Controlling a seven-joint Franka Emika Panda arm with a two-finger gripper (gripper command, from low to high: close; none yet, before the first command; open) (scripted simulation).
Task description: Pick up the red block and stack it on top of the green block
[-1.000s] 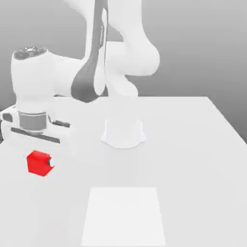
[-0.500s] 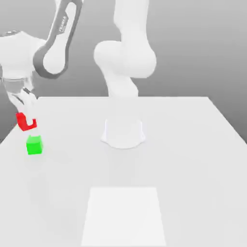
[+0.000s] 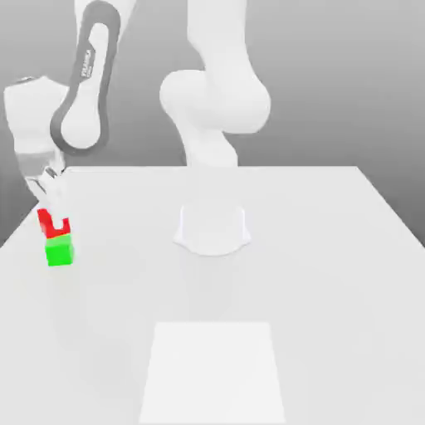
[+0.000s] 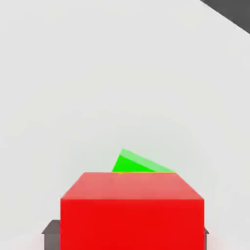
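White table [image 3: 332,249] — a paler square patch [image 3: 214,372] near its front edge.

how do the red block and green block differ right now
Colour: the red block is bright red, the green block bright green. Position: the red block is directly above the green block, which sits on the table. State: the red block is gripped by the hand; the green block is free. Both are small plain cubes of similar size.

From my hand view the red block [image 4: 132,210] covers most of the green block [image 4: 139,164], leaving one corner visible. The frame's lower edge cuts the red block off.
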